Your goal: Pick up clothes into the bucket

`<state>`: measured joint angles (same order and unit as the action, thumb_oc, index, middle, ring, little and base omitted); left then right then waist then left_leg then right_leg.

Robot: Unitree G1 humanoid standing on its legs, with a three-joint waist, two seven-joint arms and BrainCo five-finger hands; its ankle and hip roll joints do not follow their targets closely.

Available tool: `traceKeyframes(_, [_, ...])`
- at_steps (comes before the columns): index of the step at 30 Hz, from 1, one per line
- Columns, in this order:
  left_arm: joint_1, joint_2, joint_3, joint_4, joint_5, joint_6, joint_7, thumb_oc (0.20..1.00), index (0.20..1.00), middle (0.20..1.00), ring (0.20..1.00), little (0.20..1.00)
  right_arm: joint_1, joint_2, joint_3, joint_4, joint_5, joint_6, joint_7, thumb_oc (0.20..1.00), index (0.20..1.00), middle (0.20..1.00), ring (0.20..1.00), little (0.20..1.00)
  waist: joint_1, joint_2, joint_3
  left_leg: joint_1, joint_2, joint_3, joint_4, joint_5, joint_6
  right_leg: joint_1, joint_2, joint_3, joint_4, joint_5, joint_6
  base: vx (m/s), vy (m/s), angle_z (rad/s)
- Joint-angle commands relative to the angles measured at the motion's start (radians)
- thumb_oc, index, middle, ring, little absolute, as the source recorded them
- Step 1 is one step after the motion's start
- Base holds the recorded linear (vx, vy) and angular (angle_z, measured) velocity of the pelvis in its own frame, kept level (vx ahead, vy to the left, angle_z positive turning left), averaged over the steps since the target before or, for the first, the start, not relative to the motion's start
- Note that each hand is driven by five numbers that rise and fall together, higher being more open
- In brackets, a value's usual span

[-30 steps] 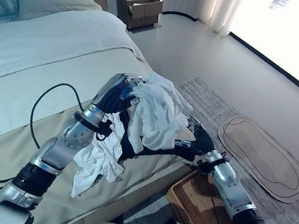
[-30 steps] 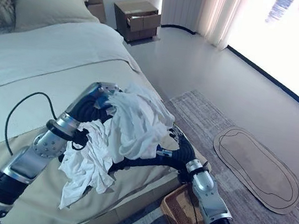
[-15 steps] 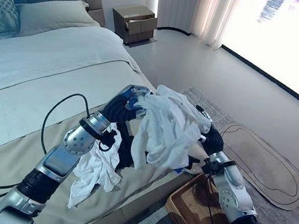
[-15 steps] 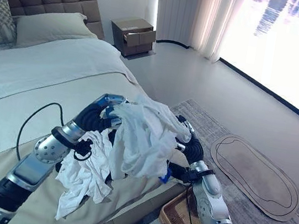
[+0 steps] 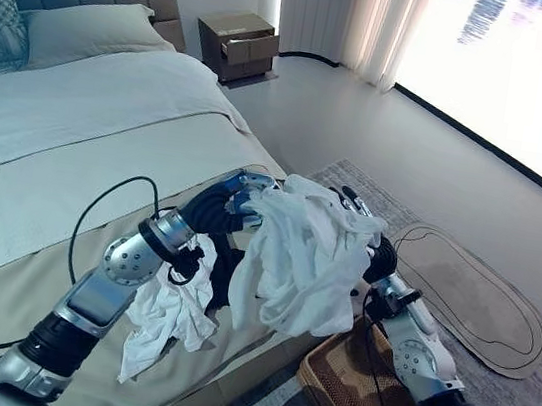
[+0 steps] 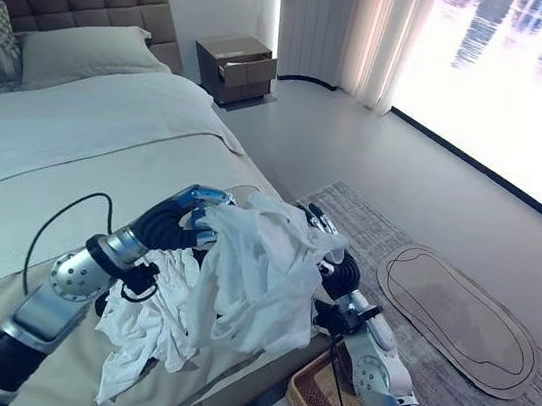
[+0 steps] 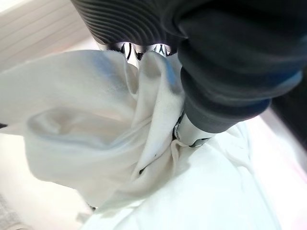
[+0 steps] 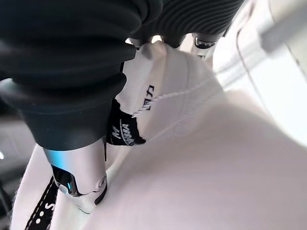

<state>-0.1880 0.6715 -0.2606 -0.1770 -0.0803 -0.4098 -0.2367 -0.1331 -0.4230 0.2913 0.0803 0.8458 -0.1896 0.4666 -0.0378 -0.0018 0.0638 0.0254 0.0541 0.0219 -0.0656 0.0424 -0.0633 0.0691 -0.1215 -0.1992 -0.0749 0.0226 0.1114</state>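
A bundle of white clothes (image 5: 299, 257) hangs in the air at the bed's edge, held by my left hand. My left hand (image 5: 236, 203) grips its upper left side, with cloth bunched between thumb (image 7: 189, 132) and fingers. On the bundle's upper right, my right hand (image 5: 371, 245) is open against the cloth. More white cloth (image 5: 169, 315) and a dark garment (image 5: 221, 272) lie on the bed under my left forearm. The brown woven basket (image 5: 323, 372) stands on the floor beside the bed, just below and right of the bundle.
The bed (image 5: 56, 153) with pillows fills the left side. A grey rug (image 5: 526, 400) with an oval mat (image 5: 470, 297) lies to the right. A wooden nightstand (image 5: 235, 44) stands at the back, near the curtains and the window.
My left hand has moved the white bundle a little, still at the bed's edge. My right hand rose from under the bundle to its upper side. The camera shifted.
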Motion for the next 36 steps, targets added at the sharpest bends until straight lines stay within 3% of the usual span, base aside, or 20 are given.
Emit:
traceKeyframes(1, [-0.004,0.046,0.065,-0.01,0.135,-0.062,0.049,0.2,0.2,0.2,0.2,0.2,-0.081,-0.029,0.017,-0.103,-0.175,-0.048,-0.007,1.0,1.0,1.0,1.0,1.0,0.008,-0.063,-0.04,-0.01,0.039,-0.007,0.067,-0.076,-0.016,-0.046,-0.086,0.039,0.023,0.043,0.068,0.0,0.0,0.0])
traceKeyframes(4, [0.003,0.042,0.081,0.001,0.283,-0.056,0.09,0.2,0.2,0.2,0.2,0.2,-0.083,-0.063,0.008,-0.138,-0.306,-0.048,-0.027,1.0,1.0,1.0,1.0,1.0,0.007,-0.066,-0.036,-0.019,0.033,-0.01,0.075,-0.07,-0.012,-0.053,-0.09,0.038,0.027,0.049,0.066,-0.01,0.003,0.0])
traceKeyframes(8, [-0.003,0.02,0.078,0.01,0.38,-0.058,0.123,0.2,0.2,0.2,0.2,0.2,-0.086,-0.047,0.029,-0.158,-0.32,-0.038,-0.02,1.0,1.0,1.0,1.0,1.0,0.008,-0.067,-0.034,-0.026,0.03,-0.013,0.083,-0.074,-0.009,-0.054,-0.091,0.037,0.03,0.046,0.065,-0.01,0.001,0.0])
traceKeyframes(18, [-0.016,-0.02,0.082,0.061,0.477,-0.033,0.2,0.2,0.2,0.2,0.2,0.2,-0.159,-0.066,0.111,-0.226,-0.35,-0.029,0.029,1.0,1.0,1.0,1.0,1.0,0.011,-0.07,-0.035,-0.023,0.03,-0.013,0.086,-0.078,-0.007,-0.052,-0.094,0.042,0.032,0.041,0.063,0.0,0.0,0.0])
traceKeyframes(20, [-0.017,-0.025,0.084,0.065,0.481,-0.03,0.205,0.2,0.2,0.2,0.2,0.2,-0.165,-0.071,0.116,-0.228,-0.366,-0.032,0.027,1.0,1.0,1.0,1.0,1.0,0.01,-0.071,-0.034,-0.023,0.03,-0.013,0.087,-0.078,-0.007,-0.052,-0.094,0.043,0.032,0.042,0.063,0.0,0.0,0.0])
traceKeyframes(24, [-0.02,-0.044,0.1,0.061,0.49,-0.018,0.217,0.2,0.2,0.2,0.2,0.2,-0.202,-0.105,0.16,-0.239,-0.535,-0.039,0.026,1.0,1.0,1.0,1.0,1.0,0.008,-0.073,-0.035,-0.027,0.032,-0.017,0.088,-0.08,-0.007,-0.052,-0.091,0.044,0.03,0.042,0.059,0.0,0.0,0.0])
traceKeyframes(25, [-0.021,-0.049,0.109,0.042,0.492,-0.011,0.22,0.2,0.2,0.2,0.2,0.2,-0.218,-0.113,0.19,-0.217,-0.633,-0.036,0.031,1.0,1.0,1.0,1.0,1.0,0.009,-0.072,-0.034,-0.029,0.032,-0.017,0.088,-0.08,-0.006,-0.053,-0.09,0.044,0.029,0.041,0.057,0.0,0.0,0.0])
traceKeyframes(29, [-0.033,-0.053,0.117,0.004,0.468,-0.004,0.22,0.2,0.2,0.2,0.2,0.2,-0.231,-0.072,0.256,-0.11,-0.757,-0.04,-0.011,1.0,1.0,1.0,1.0,1.0,0.009,-0.069,-0.032,-0.03,0.033,-0.018,0.09,-0.08,-0.005,-0.052,-0.089,0.044,0.029,0.041,0.054,0.0,0.0,0.0])
traceKeyframes(35, [-0.055,-0.069,0.113,-0.028,0.412,0.002,0.217,0.2,0.2,0.2,0.2,0.2,-0.24,-0.02,0.303,-0.065,-0.808,-0.038,-0.026,1.0,1.0,1.0,1.0,1.0,0.009,-0.068,-0.034,-0.031,0.031,-0.023,0.086,-0.078,-0.004,-0.052,-0.087,0.045,0.026,0.042,0.053,0.0,0.0,0.0])
traceKeyframes(36, [-0.067,-0.071,0.111,-0.035,0.409,0.008,0.22,0.2,0.2,0.2,0.2,0.2,-0.255,-0.012,0.323,-0.047,-0.876,-0.045,-0.044,1.0,1.0,1.0,1.0,1.0,0.01,-0.068,-0.035,-0.03,0.031,-0.023,0.084,-0.078,-0.004,-0.053,-0.086,0.045,0.025,0.043,0.052,0.0,0.0,0.0])
